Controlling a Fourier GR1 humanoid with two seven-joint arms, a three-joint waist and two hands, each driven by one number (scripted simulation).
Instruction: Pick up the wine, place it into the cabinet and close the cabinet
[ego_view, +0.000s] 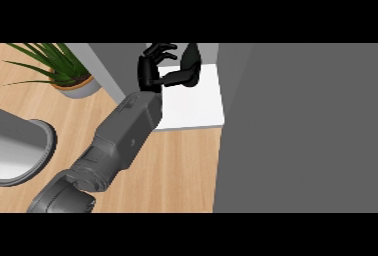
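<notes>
The dark, tapered wine bottle sits at the far end of your view, just over the white cabinet shelf, with its long axis running nearly upright in the frame, its narrow neck toward the top edge and its body spreading out below. It is already at the cabinet opening, between the grey cabinet wall on the left and the broad grey cabinet door on the right. Your black hand lies immediately left of the bottle: its fingers curl toward the neck, while the thumb reaches rightward to the lower body, so the hand is curled round the bottle. You cannot tell from here whether the base rests on the shelf or hangs above it. Only one grey forearm shows, coming up from the lower left across the light wooden bench; the view alone does not settle which arm it is, though its entry point suggests the left. No other hand shows. I judge that the coming move turns on the door: it stands right of the bottle and arm, so you must release and clear the opening before swinging it. A potted green plant and a grey rounded basin stay well left.
</notes>
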